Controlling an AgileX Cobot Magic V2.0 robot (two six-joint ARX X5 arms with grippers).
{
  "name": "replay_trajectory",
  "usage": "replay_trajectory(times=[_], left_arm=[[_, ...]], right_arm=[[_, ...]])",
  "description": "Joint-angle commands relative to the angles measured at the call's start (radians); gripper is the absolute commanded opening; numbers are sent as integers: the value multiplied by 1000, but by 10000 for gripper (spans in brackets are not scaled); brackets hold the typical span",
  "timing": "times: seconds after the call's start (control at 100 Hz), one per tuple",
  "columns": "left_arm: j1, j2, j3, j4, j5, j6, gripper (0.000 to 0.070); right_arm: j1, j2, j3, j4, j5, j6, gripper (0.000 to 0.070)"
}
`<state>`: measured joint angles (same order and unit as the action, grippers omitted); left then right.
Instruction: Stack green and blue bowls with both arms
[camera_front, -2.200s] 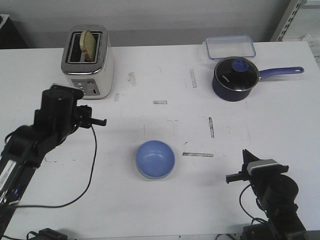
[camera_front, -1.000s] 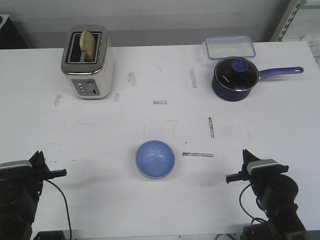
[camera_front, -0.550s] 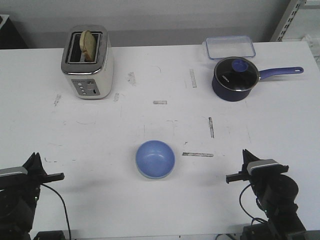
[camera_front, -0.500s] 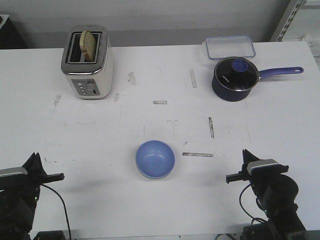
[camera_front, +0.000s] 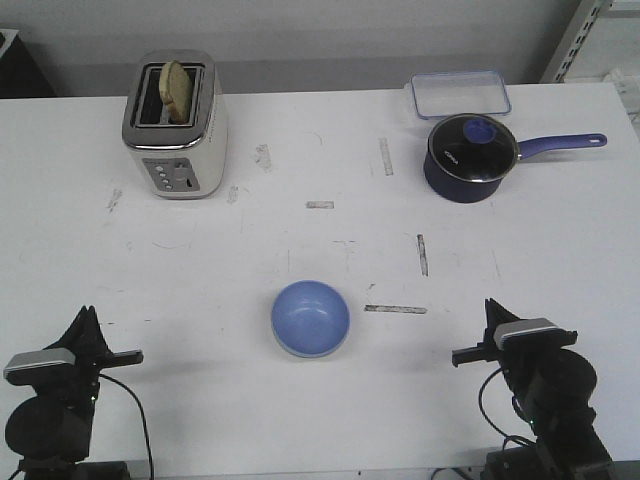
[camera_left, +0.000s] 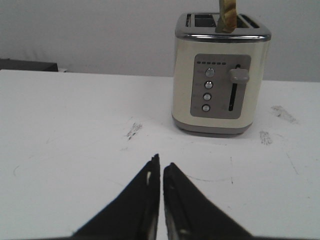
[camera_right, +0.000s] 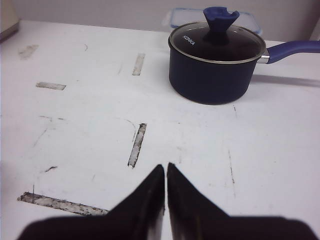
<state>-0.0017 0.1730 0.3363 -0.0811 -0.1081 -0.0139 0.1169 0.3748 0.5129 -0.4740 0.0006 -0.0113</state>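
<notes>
The light blue bowl (camera_front: 311, 318) sits upright, alone, in the near middle of the white table (camera_front: 330, 240), seen only in the front view. The green bowl shows in no view. My left gripper (camera_front: 88, 318) is raised above the table's front left corner, well left of the bowl; in the left wrist view this left gripper (camera_left: 161, 163) is shut and holds nothing. At the front right, about as far from the bowl, my right gripper (camera_front: 490, 308) points away from me. The right wrist view shows the right gripper (camera_right: 166, 167) shut and holding nothing.
A cream toaster (camera_front: 176, 125) with a bread slice stands at the back left and faces the left wrist camera as toaster (camera_left: 220, 80). A dark navy lidded saucepan (camera_front: 470, 157) and a clear container (camera_front: 460, 93) stand at the back right. Worn tape strips (camera_right: 136, 145) mark the table.
My left arm has pulled back from beside the toaster down to the front left corner and then shifted a little to the right. The right arm and the blue bowl have not moved.
</notes>
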Motion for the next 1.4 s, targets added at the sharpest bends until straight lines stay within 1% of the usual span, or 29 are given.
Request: replay_trajectory(times=[0.0,0.1,0.31,0.36,0.43,1.39], left_arm=[[2,-24,-61,84,13,-1,1],[2,-63,-160,172,18,-1,1],[0,-174,-324,271,98,0,1],[-1,-170,-324,240,110,-1,1],[-6,-170,-324,232,112,-1,1],[-8,-170,-324,239,111,-1,1]], right_arm=[[0,5,3,10,0,-6,0],[0,5,3,10,0,-6,0],[0,5,3,10,0,-6,0],[0,5,3,10,0,-6,0],[0,5,3,10,0,-6,0],[0,5,3,10,0,-6,0]])
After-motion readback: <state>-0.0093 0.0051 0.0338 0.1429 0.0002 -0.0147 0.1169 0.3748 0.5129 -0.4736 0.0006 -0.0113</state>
